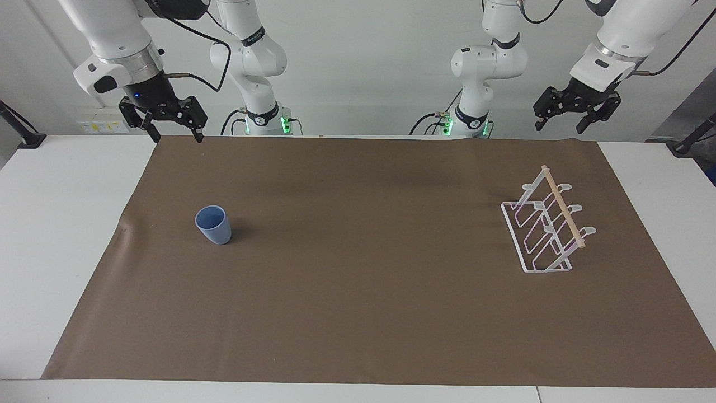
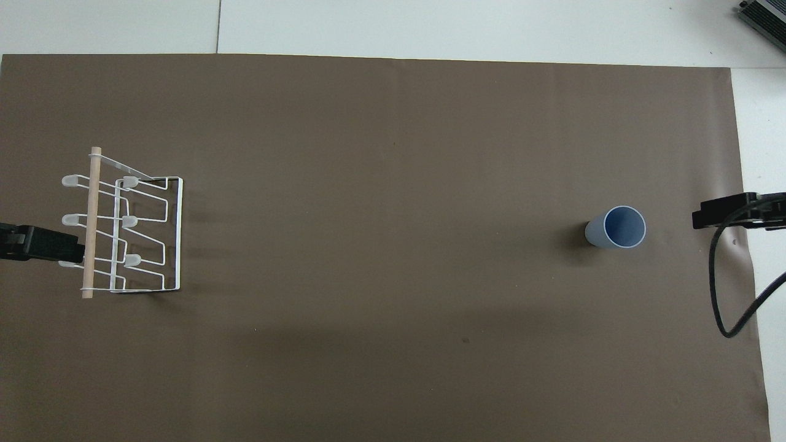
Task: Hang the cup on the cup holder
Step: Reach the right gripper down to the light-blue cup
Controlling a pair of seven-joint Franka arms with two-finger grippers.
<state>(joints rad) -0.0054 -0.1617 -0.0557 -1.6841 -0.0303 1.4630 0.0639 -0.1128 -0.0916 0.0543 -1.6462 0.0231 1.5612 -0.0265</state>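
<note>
The light blue cup [image 1: 213, 224] stands upright on the brown mat toward the right arm's end of the table; it also shows in the overhead view [image 2: 616, 228]. The white wire cup holder [image 1: 545, 229] with a wooden dowel on top stands toward the left arm's end, with nothing on its prongs; the overhead view shows it too [image 2: 123, 233]. My right gripper [image 1: 174, 135] is open and empty, raised over the mat's right end in the overhead view, apart from the cup. My left gripper [image 1: 559, 126] is open and empty, raised above the mat's left end in the overhead view, apart from the cup holder.
The brown mat [image 1: 358, 280] covers most of the white table [image 1: 56, 224]. A black cable [image 2: 724, 294] hangs from the right arm beside the cup's end of the mat. The parts of the left gripper [image 2: 37, 244] and right gripper [image 2: 731, 210] show at the overhead view's sides.
</note>
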